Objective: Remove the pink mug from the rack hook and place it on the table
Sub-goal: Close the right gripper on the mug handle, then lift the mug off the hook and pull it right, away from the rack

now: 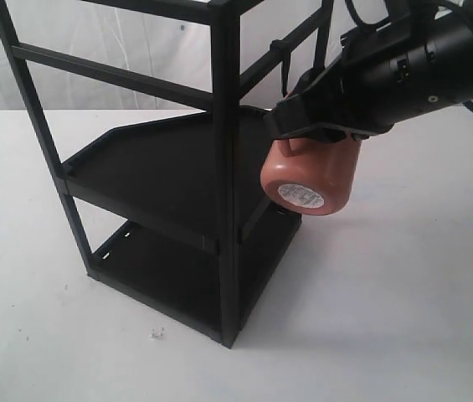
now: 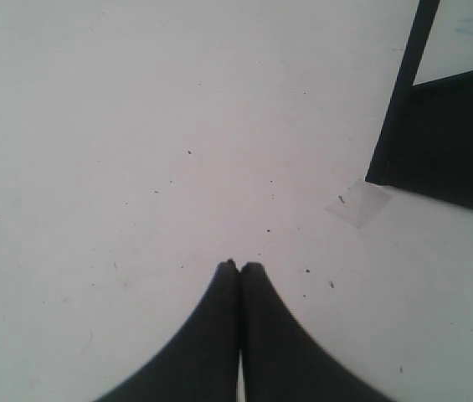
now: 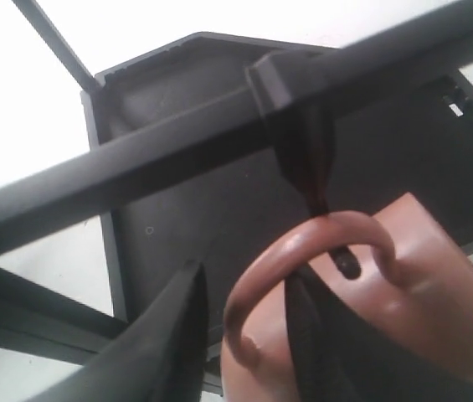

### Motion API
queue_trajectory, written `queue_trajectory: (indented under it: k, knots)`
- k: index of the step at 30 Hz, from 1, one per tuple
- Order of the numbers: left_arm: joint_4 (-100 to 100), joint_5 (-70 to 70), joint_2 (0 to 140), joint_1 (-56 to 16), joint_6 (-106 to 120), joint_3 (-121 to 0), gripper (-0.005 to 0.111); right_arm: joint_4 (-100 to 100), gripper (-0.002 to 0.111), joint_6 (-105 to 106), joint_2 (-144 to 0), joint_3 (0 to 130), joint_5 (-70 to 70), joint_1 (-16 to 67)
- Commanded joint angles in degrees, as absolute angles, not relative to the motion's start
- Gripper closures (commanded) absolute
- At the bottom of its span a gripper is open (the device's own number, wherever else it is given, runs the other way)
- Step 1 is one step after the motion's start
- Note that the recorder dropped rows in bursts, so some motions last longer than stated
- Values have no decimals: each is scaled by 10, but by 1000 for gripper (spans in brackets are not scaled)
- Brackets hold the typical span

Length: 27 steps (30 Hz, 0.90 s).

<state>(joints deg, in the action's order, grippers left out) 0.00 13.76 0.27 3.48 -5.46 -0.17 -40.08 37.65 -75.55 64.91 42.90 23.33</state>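
Note:
The pink mug (image 1: 307, 176) hangs tilted beside the rack (image 1: 223, 167), its stickered base facing outward, well above the table (image 1: 387, 293). Its loop handle (image 3: 303, 239) is still threaded on the rack hook (image 3: 307, 159), which drops from the upper bar (image 3: 177, 151). My right gripper (image 3: 244, 280) stands open astride one side of the handle: one finger is inside the loop and the other outside, with a gap to the handle. In the exterior view the right gripper (image 1: 303, 126) sits right on top of the mug. My left gripper (image 2: 240, 266) is shut and empty, low over the table (image 2: 136, 126).
The tall black rack has two shelves, and its front post (image 1: 226, 251) stands close to the mug. A corner of the rack base (image 2: 454, 142) shows near the left gripper. A tiny scrap (image 1: 156, 335) lies on the table in front of the rack.

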Motion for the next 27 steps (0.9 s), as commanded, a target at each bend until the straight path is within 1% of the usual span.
queue_trajectory:
  k: [1,3,7,15,22,27]
  knots:
    - [0,142,0,32,-55,0,107,-420,91,385,-756,638,420,234]
    - [0,142,0,32,-55,0,107,-420,99,385,-756,637,421,234]
    - [0,142,0,32,-55,0,107,-420,108,385,-755,637,421,234]
    - [0,142,0,32,-55,0,107,-419,108,385,-753,637,425,234]
    - [0,142,0,32,-55,0,107,-405,108,381,-710,637,446,234]
    - [0,142,0,32,-55,0,107,-291,108,294,-708,637,479,234]
